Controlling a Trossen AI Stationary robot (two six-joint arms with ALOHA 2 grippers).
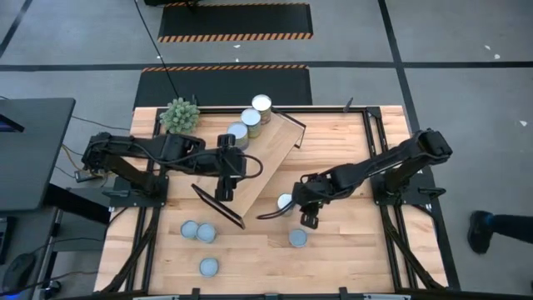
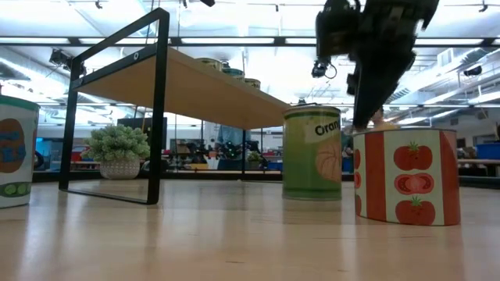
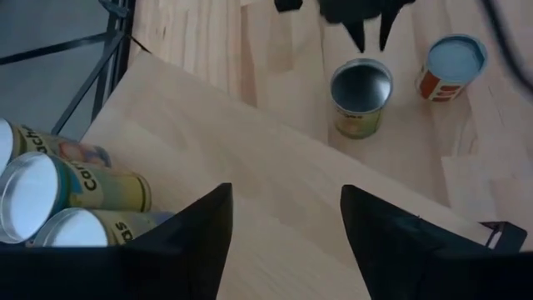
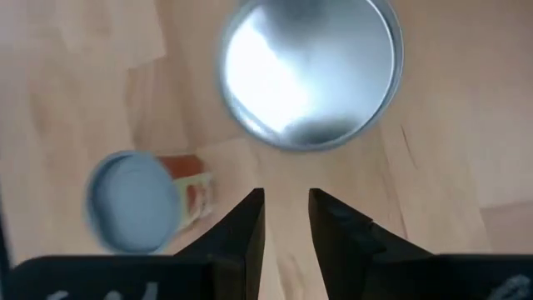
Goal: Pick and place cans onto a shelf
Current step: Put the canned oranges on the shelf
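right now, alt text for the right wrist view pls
The right gripper, fingers nearly together and empty, hovers above a wood table just short of a silver-topped can. A second can with a bluish-grey top and red-and-white side stands beside it.

Lab: hazard-striped floor mats (image 1: 235, 36).

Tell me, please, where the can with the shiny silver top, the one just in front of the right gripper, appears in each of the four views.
High view: silver-topped can on the table, beside the shelf's near end.
Low view: green can with an orange picture, right of centre.
Left wrist view: upper middle, beyond the shelf board.
Right wrist view: at the top.
Shared landmark: the blue-lidded tomato can next to it.
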